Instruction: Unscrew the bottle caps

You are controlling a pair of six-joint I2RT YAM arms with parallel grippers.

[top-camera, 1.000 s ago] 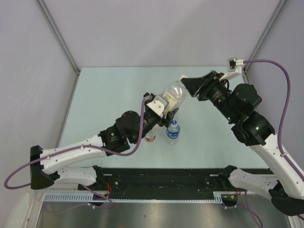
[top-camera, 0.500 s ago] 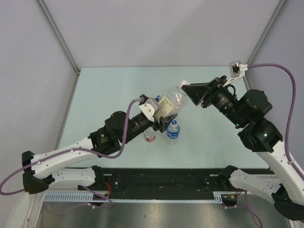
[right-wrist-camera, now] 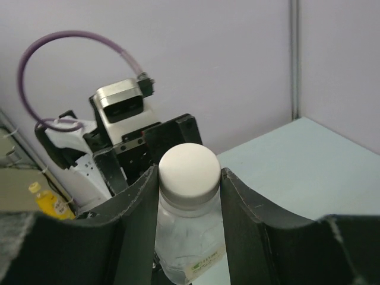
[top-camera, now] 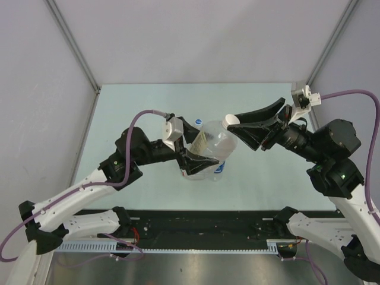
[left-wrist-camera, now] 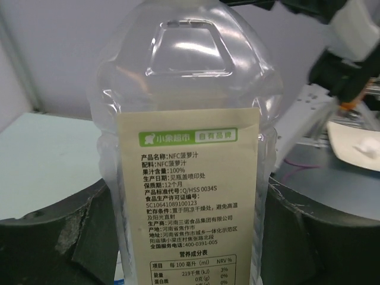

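The large clear bottle (top-camera: 211,146) with the yellowish label (left-wrist-camera: 187,196) hangs tilted above the table. My left gripper (top-camera: 194,147) is shut on its body, with the dark fingers (left-wrist-camera: 56,237) pressed on both sides. The bottle's white cap (top-camera: 230,120) points up and to the right. My right gripper (top-camera: 233,123) is shut on that cap (right-wrist-camera: 189,168), a finger (right-wrist-camera: 138,205) hard against each side. A small blue-labelled bottle (top-camera: 219,168) shows partly behind the large one. Its cap is hidden, but a blue cap shows just beyond the large bottle.
The pale green table (top-camera: 142,119) is walled by grey panels at the back and on both sides. The arms' black base rail (top-camera: 208,228) runs along the near edge. A small yellow bottle (right-wrist-camera: 46,202) shows far off in the right wrist view.
The large bottle has moved toward the near edge and now covers more of the small bottles. The left arm has swung left and the right gripper has followed, staying on the cap.
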